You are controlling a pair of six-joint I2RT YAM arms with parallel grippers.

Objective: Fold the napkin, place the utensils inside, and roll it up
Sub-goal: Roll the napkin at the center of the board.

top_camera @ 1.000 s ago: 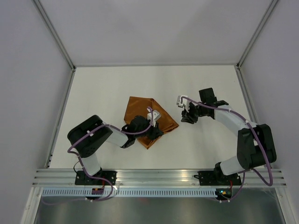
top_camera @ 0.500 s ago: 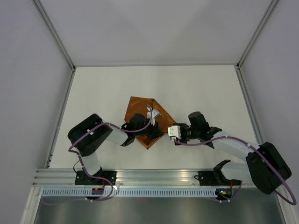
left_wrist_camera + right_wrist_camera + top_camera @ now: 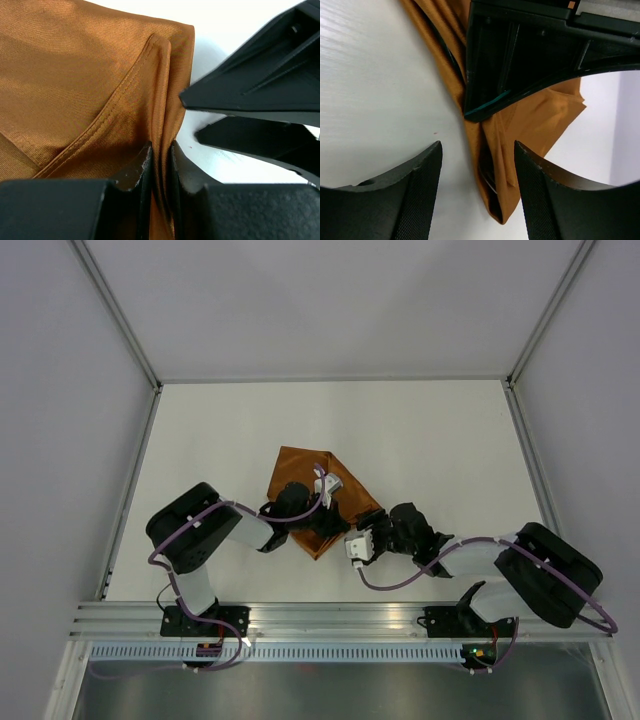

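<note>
The left hand [image 3: 161, 157] was clamped on a fold of the rust-brown napkin [image 3: 297, 466] lying on the desk [image 3: 430, 430]. The right hand [image 3: 477, 162], fingers apart, hovered just beside it.

Looked like a robot lab cell, white table [image 3: 430, 430] was boxed in by plain grey walls [image 3: 60, 390], aluminium rail [image 3: 330, 612] ran along its near edge

Reaching in low with both arms, elbows bent, wrists nearly meeting. Pinching a napkin [image 3: 75, 75] fold tight in the left pincer [image 3: 161, 150]; holding the right pincer [image 3: 477, 147] spread wide just beside it.
</note>
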